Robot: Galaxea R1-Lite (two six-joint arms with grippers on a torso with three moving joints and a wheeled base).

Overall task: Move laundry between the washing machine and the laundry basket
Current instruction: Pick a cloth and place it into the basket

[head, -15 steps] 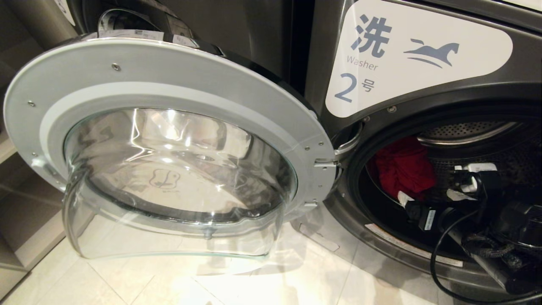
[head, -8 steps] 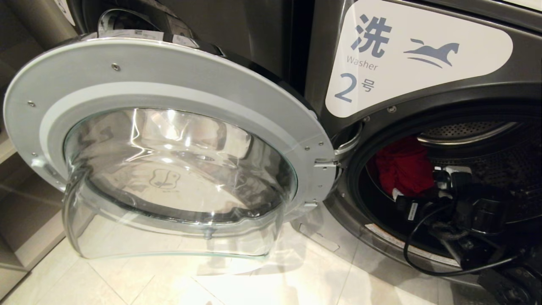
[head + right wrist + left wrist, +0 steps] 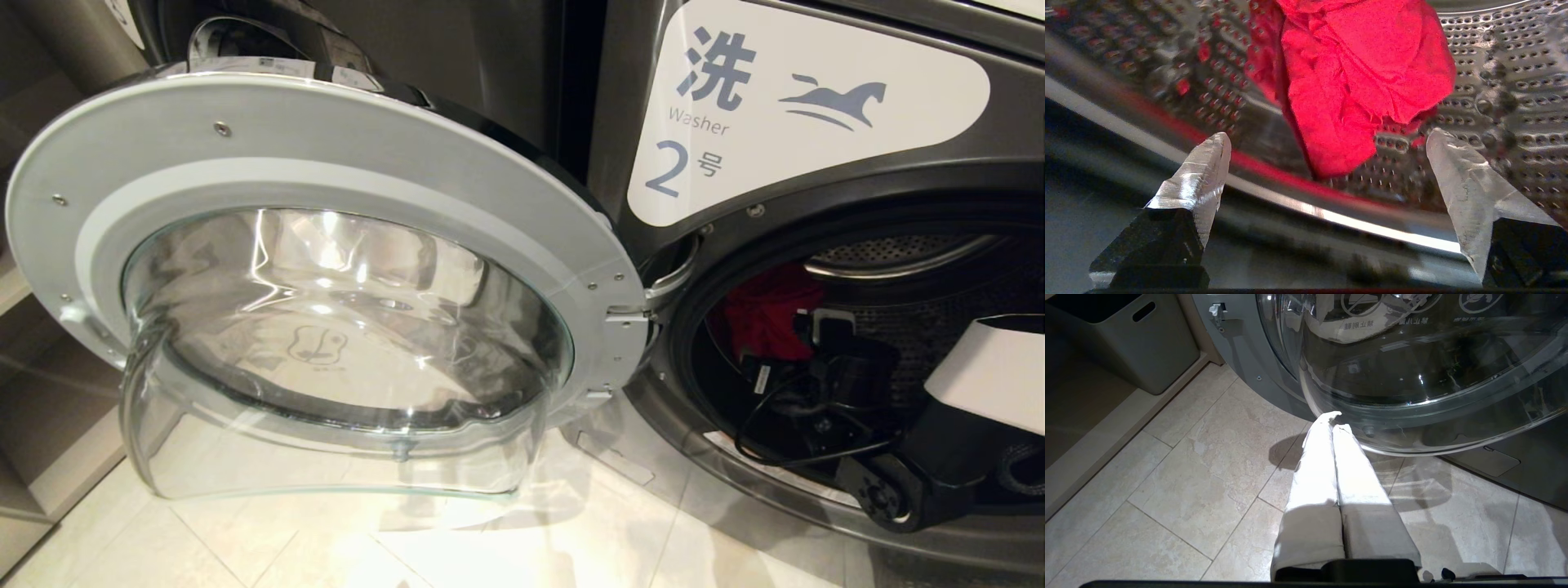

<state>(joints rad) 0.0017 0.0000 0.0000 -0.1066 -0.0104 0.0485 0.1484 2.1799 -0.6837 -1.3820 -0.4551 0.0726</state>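
The washing machine (image 3: 816, 106) stands with its round door (image 3: 326, 163) swung open to the left. Red laundry (image 3: 763, 314) lies crumpled inside the perforated drum (image 3: 1494, 61). My right gripper (image 3: 780, 359) reaches through the opening, open, its clear fingertips (image 3: 1208, 163) spread wide just short of the red laundry (image 3: 1355, 81), with nothing between them. My left gripper (image 3: 1336, 420) hangs low over the tiled floor beside the door glass (image 3: 1412, 355), shut and empty. A grey laundry basket (image 3: 1139, 343) with a handle slot sits on a low shelf in the left wrist view.
The door's bulging glass bowl (image 3: 343, 351) juts out over the floor (image 3: 408, 539) on the left. The drum's metal lip (image 3: 1351, 220) lies just below my right fingers. A low shelf edge (image 3: 1106, 457) runs along the floor beside the basket.
My right arm has pushed deeper into the drum and leftward, up to the red laundry. Its white forearm has come into view at the right. The left arm has stayed still.
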